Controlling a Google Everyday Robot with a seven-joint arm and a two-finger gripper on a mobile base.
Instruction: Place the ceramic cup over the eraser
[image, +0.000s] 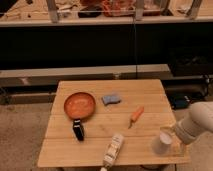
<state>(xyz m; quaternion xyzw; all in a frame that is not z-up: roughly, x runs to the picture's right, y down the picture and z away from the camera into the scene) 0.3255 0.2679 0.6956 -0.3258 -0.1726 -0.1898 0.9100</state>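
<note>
The ceramic cup (161, 143), small and whitish-grey, is at the front right corner of the wooden table (100, 150). My gripper (176, 141) is right against the cup's right side, at the end of the white arm (198, 121) that reaches in from the right edge. The eraser (111, 99), a small blue-grey block, lies flat near the middle back of the table, well to the left of and beyond the cup.
An orange pan (79, 104) with a black handle (78, 130) sits at the left. A white bottle (114, 148) lies on its side at the front. An orange carrot-like piece (135, 116) lies between eraser and cup. Dark shelving stands behind.
</note>
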